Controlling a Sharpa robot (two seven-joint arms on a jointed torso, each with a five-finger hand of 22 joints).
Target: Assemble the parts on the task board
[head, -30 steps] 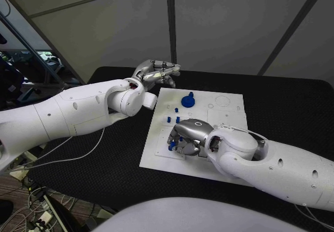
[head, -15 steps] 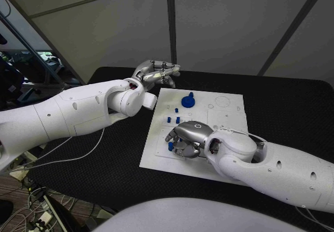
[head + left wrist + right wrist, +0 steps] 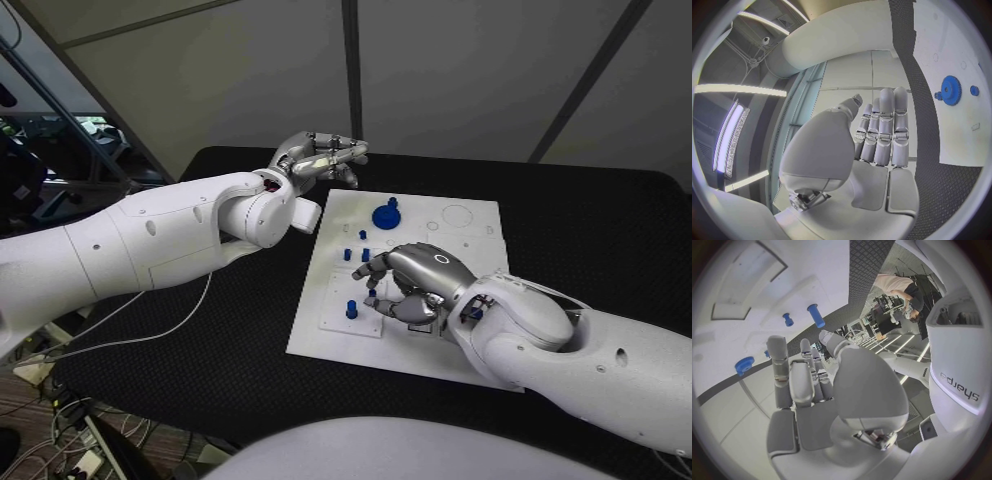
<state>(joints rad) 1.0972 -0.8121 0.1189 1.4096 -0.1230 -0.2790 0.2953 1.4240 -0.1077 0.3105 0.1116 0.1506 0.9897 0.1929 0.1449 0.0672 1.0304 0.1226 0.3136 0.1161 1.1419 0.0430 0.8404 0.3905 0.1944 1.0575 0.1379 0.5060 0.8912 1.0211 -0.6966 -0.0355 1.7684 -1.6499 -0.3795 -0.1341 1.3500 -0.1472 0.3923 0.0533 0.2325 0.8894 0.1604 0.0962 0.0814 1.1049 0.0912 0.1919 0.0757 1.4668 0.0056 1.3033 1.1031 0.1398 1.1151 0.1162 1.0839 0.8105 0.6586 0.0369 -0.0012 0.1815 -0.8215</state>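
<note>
Head view: we see the white task board (image 3: pixel 433 345) lying flat on the black tabletop (image 3: pixel 606 230), approx. in the middle. The left hand (image 3: pixel 320 154) hangs above the tabletop just beyond the board's far left corner, apart from it; its fingers are curled loosely together and we see nothing in them. In the left wrist view the same hand (image 3: pixel 879 135) shows its fingers side by side, nearly straight, holding nothing.

The right hand (image 3: pixel 408 283) is over the board's middle, palm down, fingers bent toward the surface. Whether a part sits under the palm we cannot tell from the head view; in the right wrist view the hand (image 3: pixel 811 385) appears empty, fingers held close together and a little bent, w/ the fingertips (image 3: pixel 777 346) well above the board.

Parts on the board:
- blue gear (image 3: pixel 385 214) near the far edge, also seen in the left wrist view (image 3: pixel 949 90);
- small blue pegs (image 3: pixel 364 236) standing between the gear and the right hand;
- a blue peg (image 3: pixel 351 309) near the board's left side, just beside the right hand;
- right wrist view: a longer blue pin (image 3: pixel 815 315), a short blue peg (image 3: pixel 787 319), and a blue cap-like piece (image 3: pixel 744 363).
</note>
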